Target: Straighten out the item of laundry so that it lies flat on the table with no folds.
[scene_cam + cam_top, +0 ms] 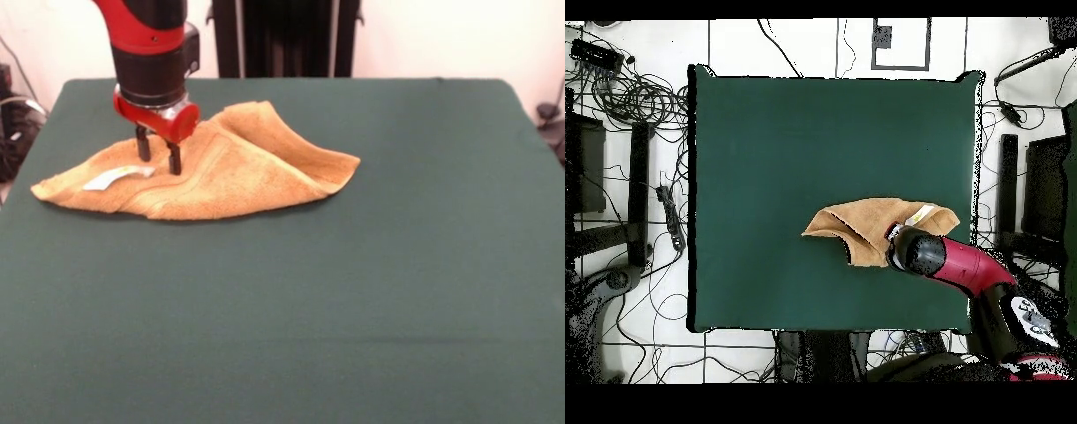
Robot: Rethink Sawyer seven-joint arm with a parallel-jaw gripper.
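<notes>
Green table (371, 300) – gripper (159, 156) fingers wide open, tips pressing into the rumpled towel (238, 172), nothing clamped.

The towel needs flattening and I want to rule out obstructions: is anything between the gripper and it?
Nothing visible. The gripper is right at the towel, its fingers apart beside the white tag, and the table shows only green cloth around it.

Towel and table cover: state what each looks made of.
Towel: looks like soft terry cloth, golden-orange, matte and nubby, with a flatter woven band; it drapes in folds. Table cover: apparently dark green fabric, matte, smooth and taut; the exact fibre can't be told.
</notes>
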